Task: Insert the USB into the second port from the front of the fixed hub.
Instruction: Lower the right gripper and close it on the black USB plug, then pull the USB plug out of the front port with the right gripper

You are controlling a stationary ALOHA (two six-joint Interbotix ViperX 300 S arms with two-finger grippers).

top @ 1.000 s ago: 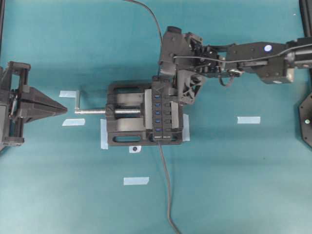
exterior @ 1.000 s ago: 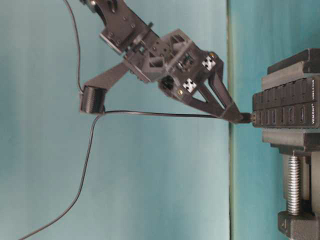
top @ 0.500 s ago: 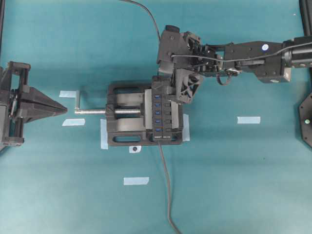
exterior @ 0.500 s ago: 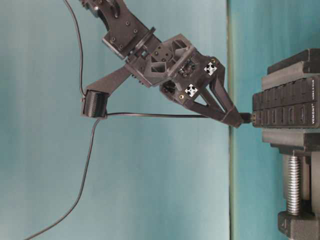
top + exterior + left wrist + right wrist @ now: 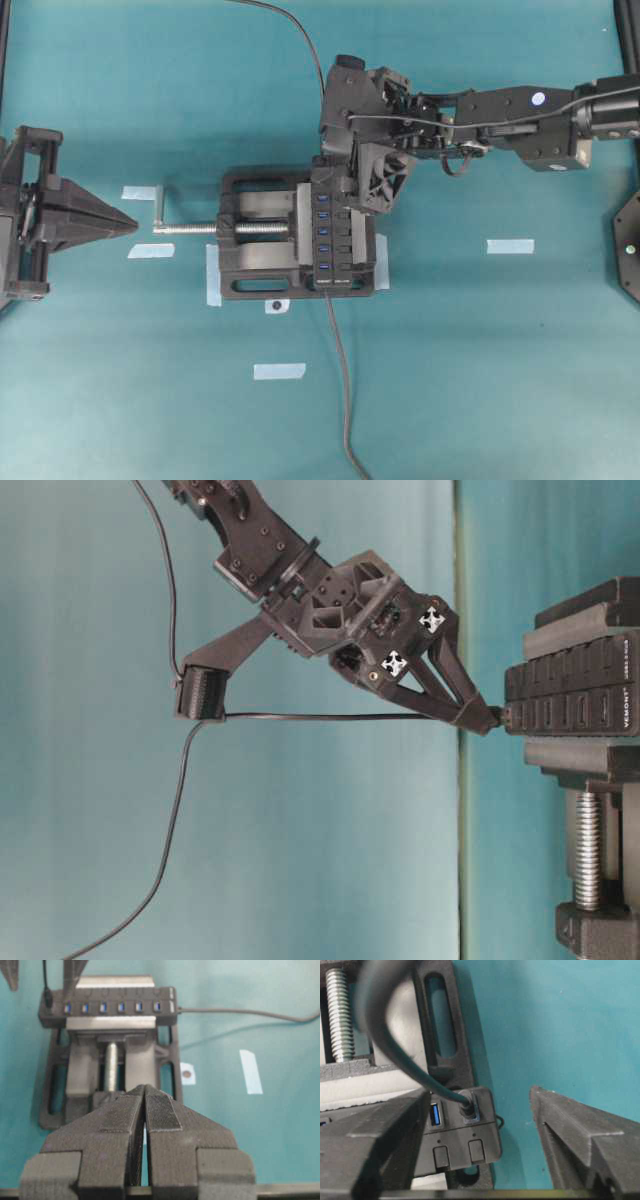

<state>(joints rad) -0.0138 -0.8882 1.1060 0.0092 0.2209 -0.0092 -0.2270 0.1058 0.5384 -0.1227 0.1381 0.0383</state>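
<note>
The fixed hub [image 5: 322, 235] is clamped in a black vise [image 5: 258, 262], its blue ports in a row. In the right wrist view the USB [image 5: 468, 1108] stands in the hub's [image 5: 460, 1135] last port, at the end away from the hub's lead, and its cable [image 5: 395, 1045] curves up and left. My right gripper [image 5: 480, 1092] is open, with its fingers [image 5: 580, 1130] wide on either side of the plug and not touching it. From table level the gripper [image 5: 478, 720] points at the plug [image 5: 497, 717]. My left gripper [image 5: 145, 1087] is shut and empty, well left of the vise [image 5: 130, 222].
The vise's silver screw [image 5: 200, 228] and handle point toward the left gripper. The hub's lead [image 5: 340, 380] trails to the front edge. The USB cable [image 5: 310, 40] runs off the back edge. Tape strips [image 5: 510, 246] lie on the teal table.
The right gripper has tilted and shifted slightly left at the hub's far end, and its fingers have narrowed a little. The plug stays in its port. The left arm has not moved.
</note>
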